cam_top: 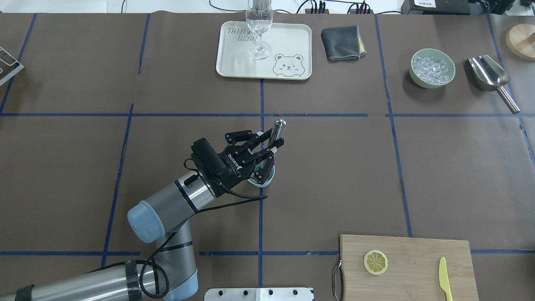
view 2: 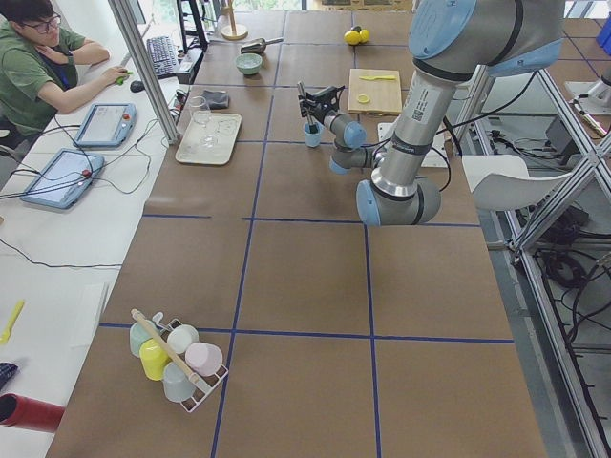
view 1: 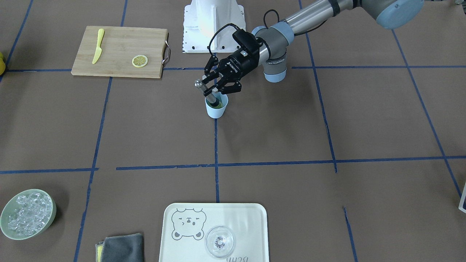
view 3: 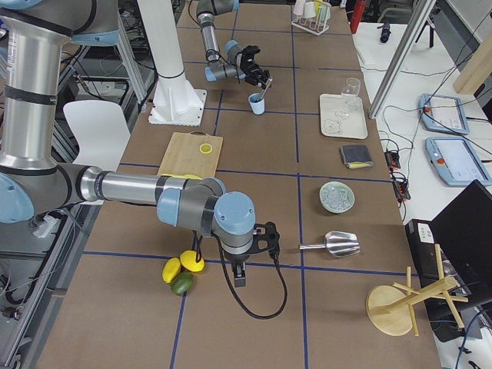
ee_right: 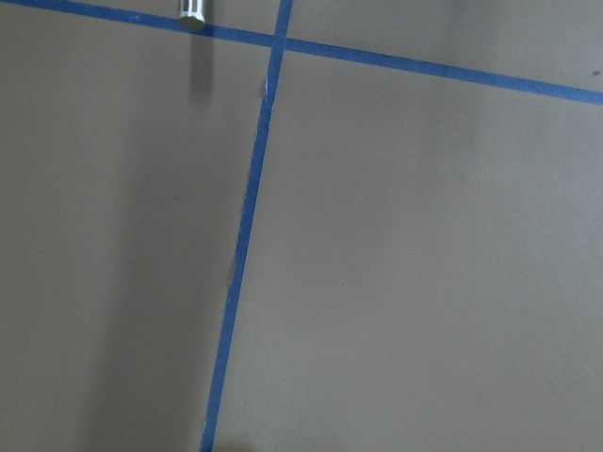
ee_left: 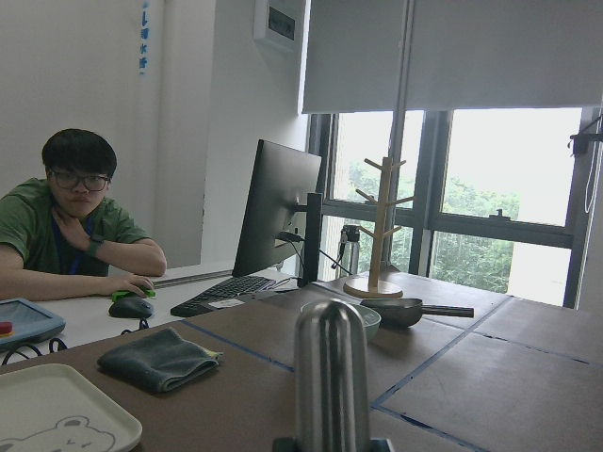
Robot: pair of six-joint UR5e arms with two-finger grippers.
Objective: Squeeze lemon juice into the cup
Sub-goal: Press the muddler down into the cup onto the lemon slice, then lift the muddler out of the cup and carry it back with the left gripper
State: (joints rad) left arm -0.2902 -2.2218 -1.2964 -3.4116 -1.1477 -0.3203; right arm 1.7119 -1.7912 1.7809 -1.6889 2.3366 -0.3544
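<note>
The light-blue cup (view 1: 217, 109) stands near the table's middle on a blue tape line; it also shows in the overhead view (cam_top: 266, 177). My left gripper (view 1: 215, 87) is shut on a tilted metal rod (view 1: 202, 88) whose lower end is inside the cup. Something yellow-green shows in the cup under the rod. One lemon slice (view 1: 139, 60) lies cut face up on the wooden cutting board (view 1: 116, 40), far from the cup. My right gripper (view 3: 241, 277) hangs over bare table far off to the robot's right; I cannot tell whether it is open or shut.
A yellow plastic knife (view 1: 98, 45) lies on the board. A tray (view 1: 251, 218) with a clear glass (view 1: 219, 242), a grey cloth (view 1: 122, 249) and a green bowl of ice (view 1: 27, 218) sit on the operators' side. A metal scoop (cam_top: 491, 75) lies beside the bowl.
</note>
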